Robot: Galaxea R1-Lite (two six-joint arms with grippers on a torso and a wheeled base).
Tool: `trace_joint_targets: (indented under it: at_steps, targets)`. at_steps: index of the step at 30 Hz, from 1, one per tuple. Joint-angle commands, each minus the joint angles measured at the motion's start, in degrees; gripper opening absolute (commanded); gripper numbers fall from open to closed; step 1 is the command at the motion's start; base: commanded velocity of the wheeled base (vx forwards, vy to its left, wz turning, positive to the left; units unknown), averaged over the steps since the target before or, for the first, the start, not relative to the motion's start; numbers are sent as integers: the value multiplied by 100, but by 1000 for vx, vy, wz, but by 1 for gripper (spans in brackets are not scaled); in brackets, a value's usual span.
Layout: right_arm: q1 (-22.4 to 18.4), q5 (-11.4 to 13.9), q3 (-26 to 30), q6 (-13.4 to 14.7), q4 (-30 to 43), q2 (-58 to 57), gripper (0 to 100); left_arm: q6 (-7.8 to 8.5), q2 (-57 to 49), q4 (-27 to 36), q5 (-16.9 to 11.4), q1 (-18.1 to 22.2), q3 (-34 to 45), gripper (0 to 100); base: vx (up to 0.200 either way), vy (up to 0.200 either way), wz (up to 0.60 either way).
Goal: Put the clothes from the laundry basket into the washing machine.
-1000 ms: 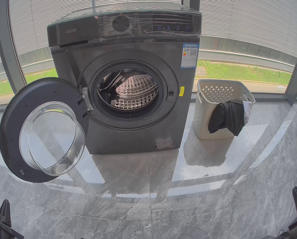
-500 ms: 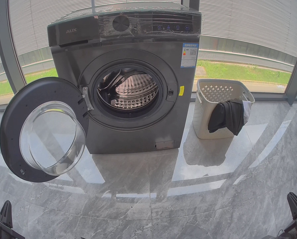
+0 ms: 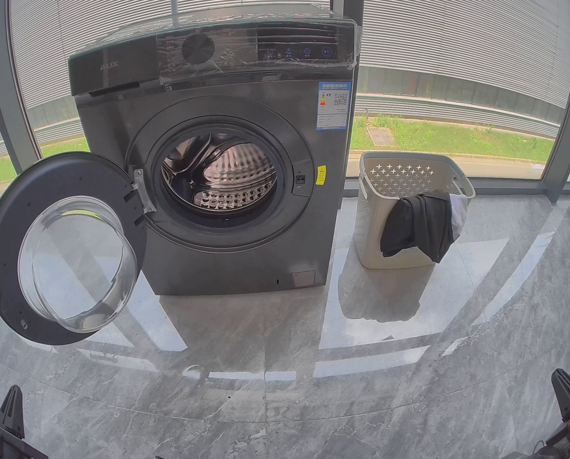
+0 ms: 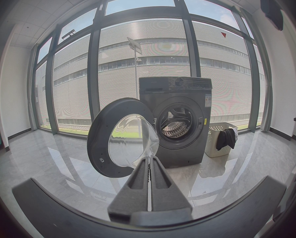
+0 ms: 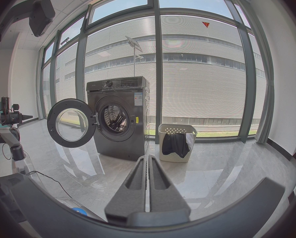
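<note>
2 clenched: left end effector (image 4: 149,158), right end effector (image 5: 147,157); clothes (image 3: 418,224) seemingly hide basket's (image 3: 387,156) bottom.

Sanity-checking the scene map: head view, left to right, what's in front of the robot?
door → washing machine → basket
</note>
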Motion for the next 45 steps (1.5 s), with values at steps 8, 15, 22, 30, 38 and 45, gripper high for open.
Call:
trace_joint_targets:
  at_steps: [8,15,22,30,38,45]
  targets:
    - [-1,15,99,7,1,11,0,17,-74,40,2,0,20,0,0,-200,0]
    - [-1,15,99,33,1,11,0,17,-57,67,-16,-9,11,0,86,-114,0]
    - [-1,23,99,33,1,11,0,-1,-57,67,-25,-9,11,0,200,0,0]
    - [-1,23,99,33,1,11,0,-10,-57,67,-33,-9,11,0,200,0,0]
    - [-1,23,99,33,1,11,0,-10,-57,67,-33,-9,11,0,200,-50,0]
    - [-1,23,99,33,1,2,0,8,-57,58,-25,-9,11,0,29,-200,0]
